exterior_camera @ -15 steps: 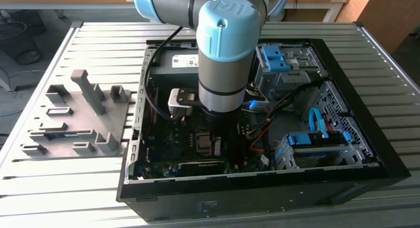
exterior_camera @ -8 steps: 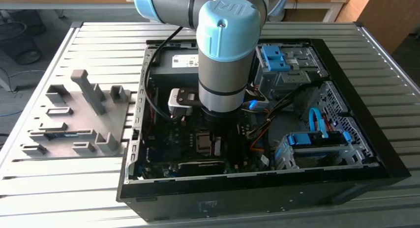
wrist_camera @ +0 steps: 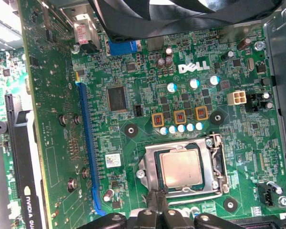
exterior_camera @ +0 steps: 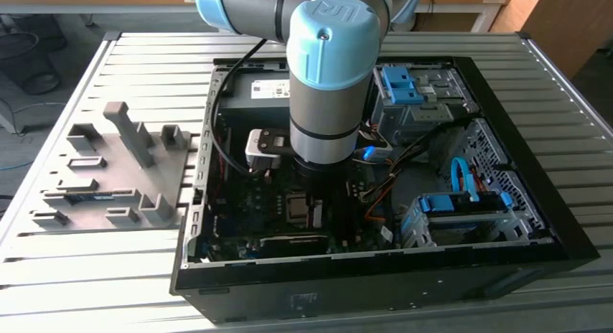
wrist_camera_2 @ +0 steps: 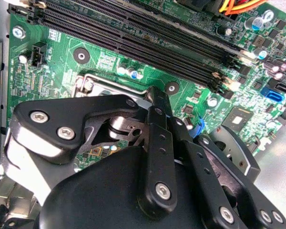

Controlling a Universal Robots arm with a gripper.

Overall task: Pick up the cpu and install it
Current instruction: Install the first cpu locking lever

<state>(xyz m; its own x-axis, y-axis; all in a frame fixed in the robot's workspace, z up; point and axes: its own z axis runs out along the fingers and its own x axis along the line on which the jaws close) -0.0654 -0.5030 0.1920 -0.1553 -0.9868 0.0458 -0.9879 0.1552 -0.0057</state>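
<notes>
**CPU seated in socket, gripper above board**

Cpu [wrist_camera: 181,167] lying flat in the motherboard socket [wrist_camera: 214,164], metal top facing up, framed by the socket's silver bracket. Nearly square, so no clear long axis; edges parallel to the socket frame. Seen in the first wrist view just beside the black fingertips of the gripper [wrist_camera: 158,202], which sit at the socket's edge, apart from the chip. Fingertips drawn close together, nothing seen between them.

In the second wrist view, gripper [wrist_camera_2: 155,102] linkage and black body covering the socket area; only a corner of the bracket showing. Row of black memory slots [wrist_camera_2: 133,40] on the green motherboard [wrist_camera_2: 62,71] visible here. First wrist view adds a long blue expansion slot [wrist_camera: 87,148], a dark fan [wrist_camera: 181,16] and a graphics card [wrist_camera: 26,162] on edge.

Exterior view: arm [exterior_camera: 331,82] reaching straight down into an open black computer case [exterior_camera: 383,275] lying on its side. Case resting on a slatted grey metal table [exterior_camera: 143,60]. Grey parts fixture [exterior_camera: 120,175] on the table at the exterior view's left. Wooden desks behind.
</notes>
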